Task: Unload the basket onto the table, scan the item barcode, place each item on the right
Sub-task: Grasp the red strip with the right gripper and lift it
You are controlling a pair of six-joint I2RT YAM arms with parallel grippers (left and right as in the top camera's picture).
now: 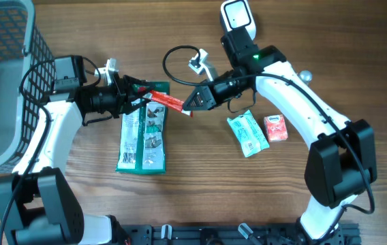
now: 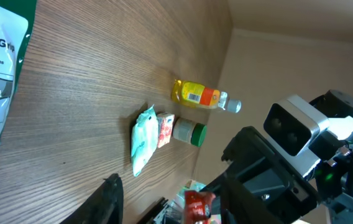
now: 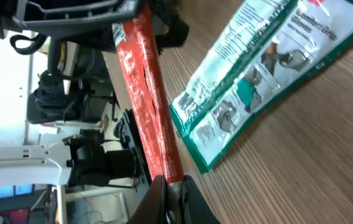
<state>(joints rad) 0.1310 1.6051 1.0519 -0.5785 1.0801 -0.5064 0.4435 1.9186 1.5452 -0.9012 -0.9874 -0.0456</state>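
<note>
A long red packet (image 1: 168,101) hangs above the table between the two arms. My right gripper (image 1: 192,105) is shut on its right end; in the right wrist view the fingers (image 3: 164,196) pinch the packet (image 3: 145,99) at its lower end. My left gripper (image 1: 139,94) is at the packet's other end. In the left wrist view that gripper (image 2: 175,198) is open, and the red packet (image 2: 198,205) sits between the jaws, close to the right one and apart from the left. My white-faced right wrist camera shows at the back.
A green-and-white gloves pack (image 1: 142,139) lies under the packet. A teal wipes pack (image 1: 248,134) and a small pink pack (image 1: 276,128) lie to the right. A grey basket (image 1: 26,41) fills the left edge. A yellow bottle (image 2: 195,94) and a green-capped jar (image 2: 190,132) show beyond.
</note>
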